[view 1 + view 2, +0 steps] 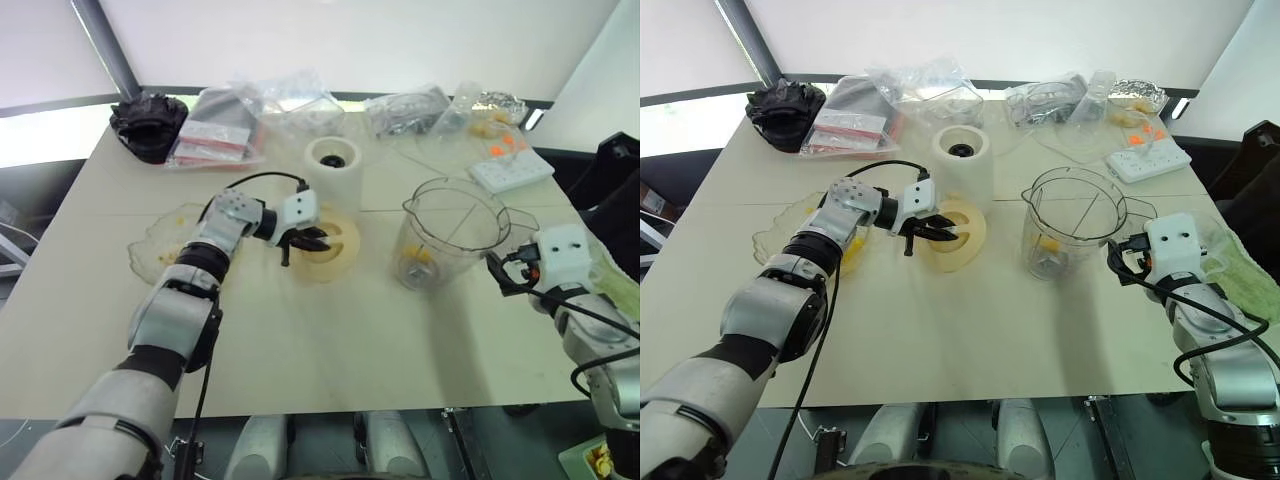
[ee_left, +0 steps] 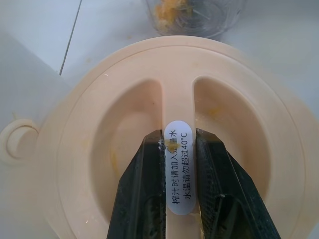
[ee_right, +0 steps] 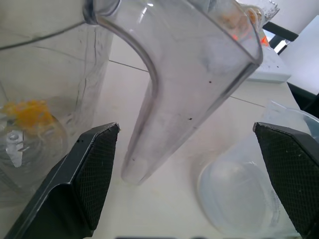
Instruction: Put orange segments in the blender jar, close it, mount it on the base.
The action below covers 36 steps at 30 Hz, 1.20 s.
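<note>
The left gripper (image 2: 182, 189) is clenched on the raised centre rib of the flat round cream-yellow lid (image 2: 124, 104), its black fingers (image 2: 144, 194) pinching either side of the white label there. The lid sits low over the pale table (image 1: 300, 340), just in front of the cream-white cylindrical base (image 1: 333, 165) with its dark socket. The large clear plastic blender jar (image 1: 450, 235) stands upright to the right, a few bright orange segments (image 3: 30, 113) lying on the silver blade at its bottom.

The rib is narrow and smooth, so the lid could swing or slip out during the carry (the grip is near the middle of the rib). Brought in tilted, it could catch the jar's rim and push the light jar over.

The right gripper (image 3: 184, 169) is spread wide with the jar's handle (image 3: 189, 84) between its fingers, not touching; closing off-centre could shove the jar.

Whether the lid's far edge rests on the table is hard to tell. How many segments are inside is unclear.
</note>
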Each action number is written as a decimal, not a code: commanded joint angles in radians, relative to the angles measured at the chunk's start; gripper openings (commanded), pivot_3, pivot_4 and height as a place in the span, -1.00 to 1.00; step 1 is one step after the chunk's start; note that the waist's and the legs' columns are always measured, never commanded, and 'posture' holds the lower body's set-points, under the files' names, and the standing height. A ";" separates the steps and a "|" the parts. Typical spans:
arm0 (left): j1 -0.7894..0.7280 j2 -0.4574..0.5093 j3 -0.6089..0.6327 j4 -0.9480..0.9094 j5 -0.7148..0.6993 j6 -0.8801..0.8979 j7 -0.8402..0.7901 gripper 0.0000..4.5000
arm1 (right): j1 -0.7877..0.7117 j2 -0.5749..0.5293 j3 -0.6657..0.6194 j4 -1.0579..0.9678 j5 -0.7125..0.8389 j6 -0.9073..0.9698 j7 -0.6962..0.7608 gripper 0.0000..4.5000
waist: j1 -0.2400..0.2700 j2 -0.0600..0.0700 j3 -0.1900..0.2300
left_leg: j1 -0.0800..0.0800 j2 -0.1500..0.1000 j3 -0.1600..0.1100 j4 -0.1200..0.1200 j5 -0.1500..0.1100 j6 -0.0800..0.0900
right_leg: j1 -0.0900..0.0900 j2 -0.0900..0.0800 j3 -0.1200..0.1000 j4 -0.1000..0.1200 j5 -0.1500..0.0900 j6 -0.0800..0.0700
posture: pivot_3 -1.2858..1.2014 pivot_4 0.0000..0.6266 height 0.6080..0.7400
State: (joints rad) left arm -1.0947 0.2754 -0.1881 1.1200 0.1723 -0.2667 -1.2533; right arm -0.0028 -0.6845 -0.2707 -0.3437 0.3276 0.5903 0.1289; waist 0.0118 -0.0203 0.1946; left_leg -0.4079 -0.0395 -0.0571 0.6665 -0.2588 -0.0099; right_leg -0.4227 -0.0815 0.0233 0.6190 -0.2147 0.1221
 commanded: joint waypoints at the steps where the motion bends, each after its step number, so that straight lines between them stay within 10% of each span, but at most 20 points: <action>1: -0.033 0.018 0.018 -0.029 -0.020 -0.016 0.040 -0.89 | -0.043 0.030 -0.041 0.015 -0.017 -0.027 0.001 1.00 | 0.000 0.000 0.000 | 0.000 0.000 0.000 0.000 0.000 0.000 | 0.000 0.000 0.000 0.000 0.000 0.000 | 0.03 -0.52 1.00; 12: -0.032 0.029 0.016 -0.033 -0.022 -0.022 0.056 -0.89 | -0.119 0.133 -0.042 0.089 -0.053 -0.054 -0.004 1.00 | -0.001 0.000 0.000 | 0.000 0.000 0.000 0.000 0.000 0.000 | 0.000 0.000 0.000 0.001 0.000 0.000 | 0.03 -0.52 1.00; 21: -0.021 0.034 0.018 -0.062 -0.031 -0.021 0.049 -0.89 | -0.148 0.208 -0.078 0.150 -0.056 -0.099 -0.025 -0.55 | 0.002 0.001 0.000 | 0.001 -0.001 0.000 0.001 0.000 0.000 | 0.000 0.000 0.000 0.003 0.000 0.000 | 0.03 -0.52 1.00; 36: 0.054 0.187 0.089 -0.607 -0.292 0.468 -0.195 -0.89 | -0.074 0.315 -0.031 -0.045 0.034 -0.069 0.020 -0.56 | -0.033 0.002 0.000 | 0.001 0.000 -0.003 0.000 0.000 0.000 | -0.004 0.000 0.001 0.010 0.000 -0.001 | 0.03 -0.52 1.00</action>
State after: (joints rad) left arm -1.0322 0.4383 -0.1298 0.6143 -0.0668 0.1359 -1.4219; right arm -0.0741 -0.3759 -0.3141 -0.3180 0.3327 0.5142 0.1364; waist -0.0211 -0.0181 0.1946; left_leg -0.4067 -0.0390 -0.0601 0.6662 -0.2585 -0.0103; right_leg -0.4271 -0.0810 0.0249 0.6294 -0.2148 0.1210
